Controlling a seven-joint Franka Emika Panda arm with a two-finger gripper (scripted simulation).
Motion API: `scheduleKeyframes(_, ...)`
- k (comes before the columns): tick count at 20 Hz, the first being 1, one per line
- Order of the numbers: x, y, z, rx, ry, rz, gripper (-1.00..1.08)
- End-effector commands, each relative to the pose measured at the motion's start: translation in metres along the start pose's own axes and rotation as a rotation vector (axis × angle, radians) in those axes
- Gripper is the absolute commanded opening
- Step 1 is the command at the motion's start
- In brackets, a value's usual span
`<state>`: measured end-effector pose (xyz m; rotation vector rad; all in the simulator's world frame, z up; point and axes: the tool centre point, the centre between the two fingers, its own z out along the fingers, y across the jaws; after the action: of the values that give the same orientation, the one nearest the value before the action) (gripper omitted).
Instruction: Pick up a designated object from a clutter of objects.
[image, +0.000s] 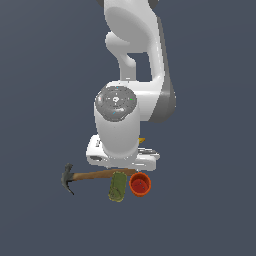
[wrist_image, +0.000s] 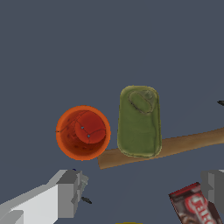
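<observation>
The olive-green oblong tin (wrist_image: 139, 121) lies flat, lid up, beside the round orange cup (wrist_image: 83, 132). One end of the tin overlaps the wooden hammer handle (wrist_image: 183, 143). My gripper (wrist_image: 142, 190) is open and empty above the clutter, with grey fingers (wrist_image: 70, 192) spread wide. The tin lies a little beyond the gap between them. In the exterior view the tin (image: 118, 186) sits between the hammer (image: 95, 175) and the cup (image: 140, 184), just in front of the arm's white hand (image: 122, 156). The fingertips do not show there.
A red-patterned box (wrist_image: 194, 205) lies close to one finger. A small dark piece (wrist_image: 86, 200) lies by the other finger. A yellow sliver of the banana (image: 142, 140) shows behind the hand. The hammer's dark head (image: 67, 179) points to the exterior view's left. The blue ball is hidden.
</observation>
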<state>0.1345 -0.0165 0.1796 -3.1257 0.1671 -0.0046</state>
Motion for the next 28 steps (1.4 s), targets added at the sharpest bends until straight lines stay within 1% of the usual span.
scheduleKeyframes(1,0.009,0.006,0.017,-0.003,0.000,0.018,1.00)
scheduleKeyframes(6,0.020,0.014,0.041,-0.008,-0.001,0.042,1.00)
scheduleKeyframes(11,0.025,0.018,0.055,-0.011,-0.002,0.055,1.00)
scheduleKeyframes(18,0.025,0.019,0.060,-0.011,-0.003,0.056,1.00)
scheduleKeyframes(28,0.024,0.020,0.105,-0.012,-0.002,0.057,1.00)
